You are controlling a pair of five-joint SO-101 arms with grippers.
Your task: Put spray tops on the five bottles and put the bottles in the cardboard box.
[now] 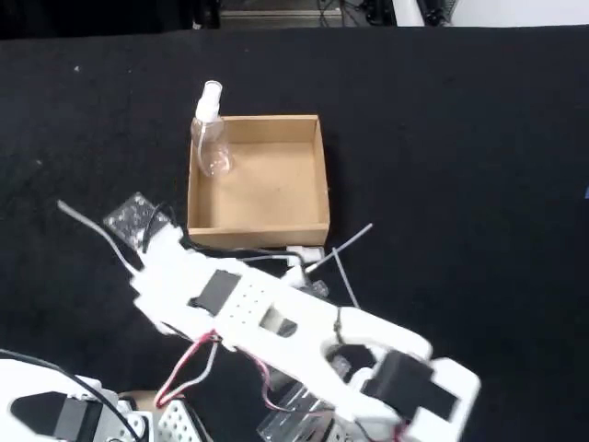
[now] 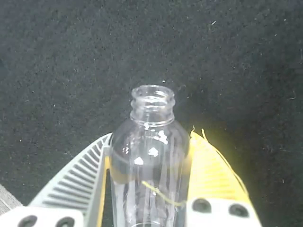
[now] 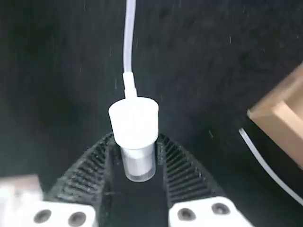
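Near: left gripper [image 2: 150, 142], grey and yellow fingers closed on the shoulders of a clear plastic bottle [image 2: 151, 161], one finger on each side. The threaded mouth is open with no top fitted, and it points away from the wrist over the black cloth table [image 2: 57, 56].

The right gripper [image 3: 136, 139] has its black ribbed fingers clamped on the collar of a white spray top [image 3: 134, 120]. Its thin translucent dip tube [image 3: 128, 42] runs on beyond the fingertips with a slight curve. In the high view this arm lies across the table toward the near-left corner of the box.

Farther: a loose second spray top [image 1: 342, 249] with its tube lies on the cloth just beside the near-right corner of the shallow brown cardboard box [image 1: 258, 230]. At the box's far-left corner stands a capped clear bottle [image 1: 212, 138], apparently inside. I judge that as one of five done.

Step in hand (judgement): mate the held top to the held bottle.
- Keep the bottle steady with its mouth facing the tube.
- Bring the tube tip in line with the mouth before advancing. The curve means the tip sits off the cap's axis, so aim by the tip.
- Feed the tube fully in, then seat the collar square on the threads and turn.
- Risks: the tube catching on the rim and buckling, and the thin-walled bottle deforming under a hard squeeze.
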